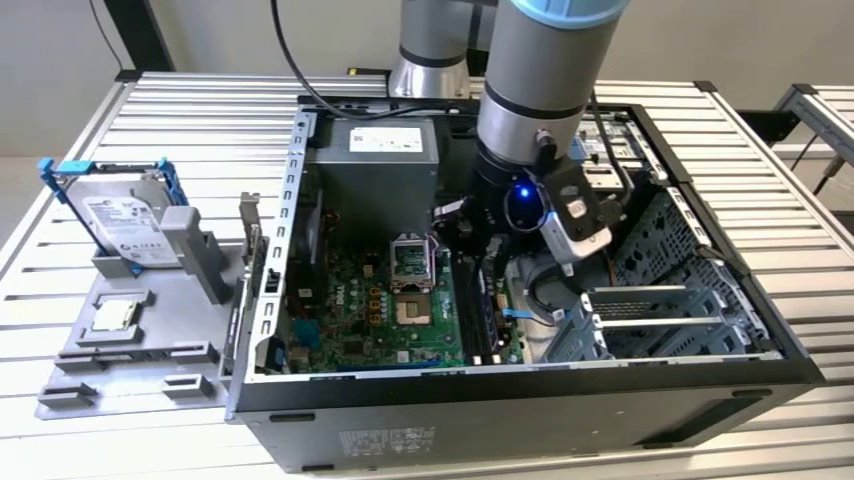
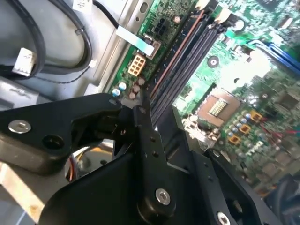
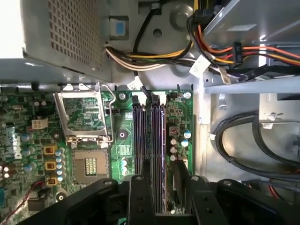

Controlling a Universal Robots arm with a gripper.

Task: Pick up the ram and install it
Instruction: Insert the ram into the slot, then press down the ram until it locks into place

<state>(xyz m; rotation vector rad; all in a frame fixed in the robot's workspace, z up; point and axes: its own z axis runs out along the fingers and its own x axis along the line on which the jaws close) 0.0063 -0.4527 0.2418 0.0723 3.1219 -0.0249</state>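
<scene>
We are down inside the open computer case (image 1: 534, 385), with the arm's gripper (image 3: 159, 187) poised right over the memory slots (image 3: 150, 140) of the green motherboard (image 1: 387, 320). In the first wrist view, the two black fingers (image 3: 140, 197) straddle a thin dark strip standing on edge, and we take that strip to be the ram (image 3: 158, 154), lined up along one of the long black slots beside the CPU socket (image 3: 89, 164). The jaws look drawn in close around its upper edge, so we judge them clenched on the stick, though the exact contact is hidden by the finger bodies. Whether the ram is already seated or just resting in the slot mouth, we cannot tell.

In the second wrist view the slots (image 2: 187, 61) run away diagonally past the gripper's black linkage, with the socket (image 2: 218, 105) off to one side.

How will it handle? We judge it light and stiff but fragile: a thin board that wants holding by its long bare edges, not the chips, and kept square to the slot.

Out on the grey tray (image 1: 134, 375), at the exterior view's left, the hard drive (image 1: 127, 225) in its blue frame and a small square chip (image 1: 114, 313) sit untouched.
</scene>
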